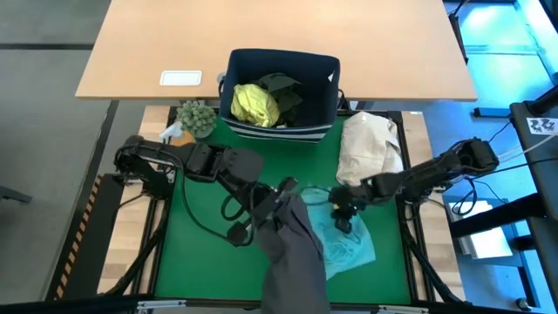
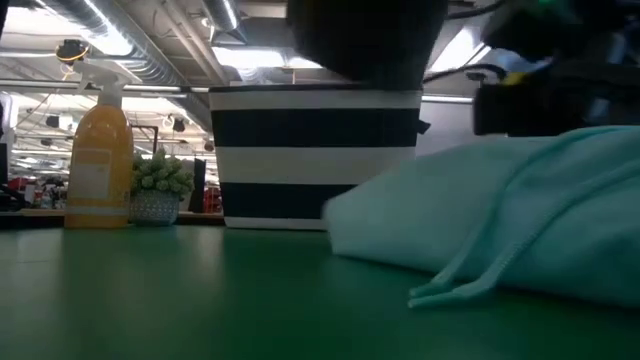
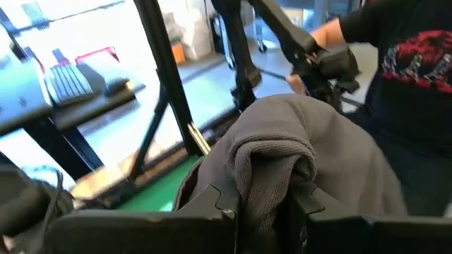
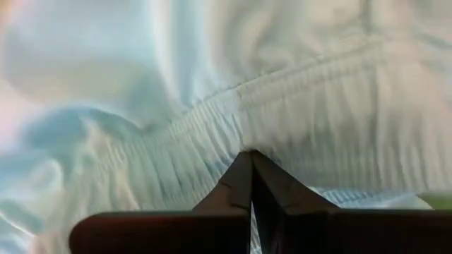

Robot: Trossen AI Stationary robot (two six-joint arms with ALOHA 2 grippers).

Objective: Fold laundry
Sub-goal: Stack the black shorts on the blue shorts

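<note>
A charcoal grey garment point(image 1: 295, 249) hangs from my left gripper point(image 1: 283, 194) above the green mat's middle and drapes toward the near edge. In the left wrist view the gripper point(image 3: 265, 212) is shut on its bunched cloth. A turquoise garment point(image 1: 347, 244) lies crumpled on the mat at the right, its drawstring point(image 2: 455, 282) trailing on the mat. My right gripper point(image 1: 343, 209) is shut, tilted down over the turquoise garment's far part; its tips point(image 4: 251, 161) stand at a gathered band point(image 4: 212, 120). A yellow-green shirt point(image 1: 255, 103) and a dark garment point(image 1: 283, 90) lie in the bin. My left gripper pinches a thick bunched fold of the grey garment point(image 3: 272, 159) between its two fingers point(image 3: 219, 201), several layers together. The fingers point nearly level toward the table's right. The cloth bulges over the fingers and hangs slack below them. Whether my right gripper's shut tips touch the turquoise cloth, I cannot tell.
A navy bin point(image 1: 327, 74) with a striped base point(image 2: 315, 150) stands at the mat's far edge. A cream cloth bundle point(image 1: 370, 144) lies far right. A small plant point(image 1: 196, 116) and a spray bottle point(image 2: 100, 150) stand far left. A person point(image 3: 409, 63) stands beyond the table.
</note>
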